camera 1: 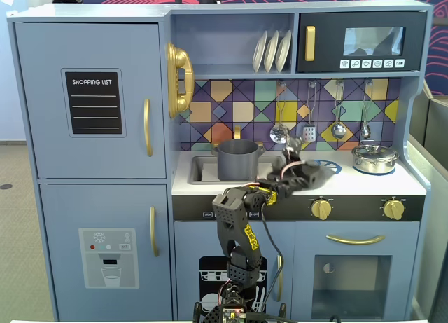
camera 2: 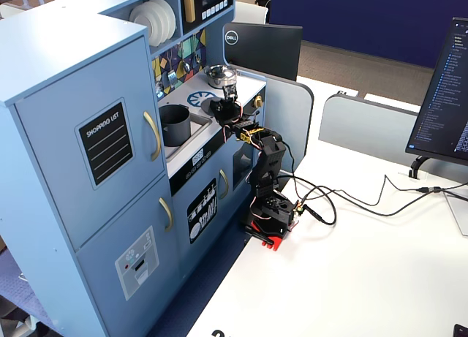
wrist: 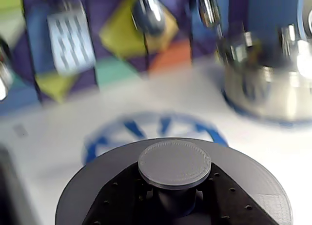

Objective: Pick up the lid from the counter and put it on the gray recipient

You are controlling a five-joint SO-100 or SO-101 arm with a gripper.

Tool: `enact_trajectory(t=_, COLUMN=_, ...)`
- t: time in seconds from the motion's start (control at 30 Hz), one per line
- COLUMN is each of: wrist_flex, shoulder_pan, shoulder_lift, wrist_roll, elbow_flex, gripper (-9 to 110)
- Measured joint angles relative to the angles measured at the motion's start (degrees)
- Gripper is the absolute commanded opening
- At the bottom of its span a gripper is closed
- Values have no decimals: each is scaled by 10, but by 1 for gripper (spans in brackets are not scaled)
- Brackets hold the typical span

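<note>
Gripper (wrist: 174, 205): clamped on the knob stem of the lid, as seen in the wrist view; the black fingers (wrist: 122, 200) are seen pressed to the stem from both sides.
Lid (wrist: 97, 178): held roughly flat, knob (wrist: 174, 162) facing up, disc face level with the counter; being round, no long axis is shown. It is held above the counter, near the blue burner print (wrist: 107, 137).
Gray recipient (camera 1: 238, 159): set upright in the sink recess (camera 1: 199, 170), open top facing up, left of the gripper in a fixed view.
Counter (camera 1: 364, 184): white; a silver pot (camera 1: 374, 157) is stood at its right end.
Room: a blue toy kitchen (camera 2: 66, 96) is placed against a white desk (camera 2: 365, 278); a monitor (camera 2: 446, 96) is seen at the right.
</note>
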Motion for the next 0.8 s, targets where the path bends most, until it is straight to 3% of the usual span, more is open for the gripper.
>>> enact_trajectory(t=0.37, wrist_flex=176, shoulder_pan=-106, shoulder_lift=132, wrist_roll=35, elbow_flex=-99, gripper=0)
enact_trajectory(t=0.8, wrist_flex=224, shoulder_pan=-264, shoulder_lift=169, wrist_roll=19, elbow_flex=-99, gripper=0)
